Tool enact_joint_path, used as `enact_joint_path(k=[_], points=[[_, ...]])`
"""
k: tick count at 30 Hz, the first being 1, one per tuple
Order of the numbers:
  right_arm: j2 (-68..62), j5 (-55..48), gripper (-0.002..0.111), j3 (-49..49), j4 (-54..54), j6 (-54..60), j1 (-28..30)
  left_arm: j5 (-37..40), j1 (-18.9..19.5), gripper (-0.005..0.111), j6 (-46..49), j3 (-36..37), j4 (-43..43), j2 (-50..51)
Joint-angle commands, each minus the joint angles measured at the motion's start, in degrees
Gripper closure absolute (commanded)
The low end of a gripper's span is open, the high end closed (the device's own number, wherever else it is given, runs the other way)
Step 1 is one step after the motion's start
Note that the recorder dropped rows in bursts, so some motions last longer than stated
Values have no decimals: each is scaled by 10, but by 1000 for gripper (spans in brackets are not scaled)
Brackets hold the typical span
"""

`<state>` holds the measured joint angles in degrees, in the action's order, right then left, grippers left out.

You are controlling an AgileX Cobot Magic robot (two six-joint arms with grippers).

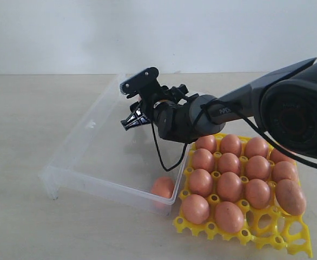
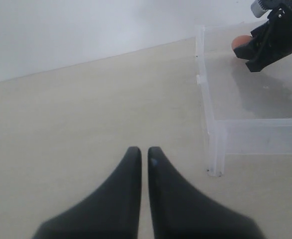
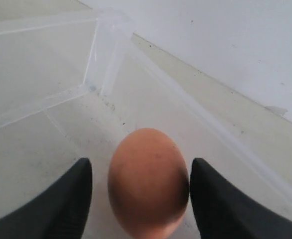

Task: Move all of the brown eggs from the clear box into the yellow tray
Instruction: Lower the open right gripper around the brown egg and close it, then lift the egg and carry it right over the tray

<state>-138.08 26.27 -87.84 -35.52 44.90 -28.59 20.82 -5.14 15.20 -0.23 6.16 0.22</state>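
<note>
On the worktop (image 1: 23, 135), the clear box (image 1: 110, 187) beside the yellow tray (image 1: 245, 234) holds an egg (image 3: 148, 189) between the open fingers (image 3: 66, 199) of the right tool (image 3: 141, 162). The egg seems untouched, though the close view is blurred. Closing off-centre could squirt the smooth egg away.

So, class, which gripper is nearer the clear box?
Right. The right gripper is above the clear box; the left gripper sits outside it, off one corner.

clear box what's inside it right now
One brown egg shows in the corner nearest the yellow tray. The right arm covers the far right of the floor.
</note>
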Motion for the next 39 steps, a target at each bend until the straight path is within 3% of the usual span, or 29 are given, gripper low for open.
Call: enact_joint_path(k=[1,23,25,27,29,36,39], points=[[1,-11,59,-3,-1,0,0,-2,2,103,-6,2,0,-2],[-5,-1,60,-3,-1,-11,1,-2,2,103,-6,2,0,-2],[-14,0,64,-3,-4,-11,1,-2,2,103,-6,2,0,-2],[-14,-13,79,-3,-4,-20,1,-2,2,103,-6,2,0,-2],[-11,-13,109,-3,-4,-30,1,-2,2,103,-6,2,0,-2],[41,-80,108,10,-26,-40,-3,-2,2,103,-6,2,0,-2],[83,1,108,77,-29,-43,-19,-2,2,103,-6,2,0,-2]])
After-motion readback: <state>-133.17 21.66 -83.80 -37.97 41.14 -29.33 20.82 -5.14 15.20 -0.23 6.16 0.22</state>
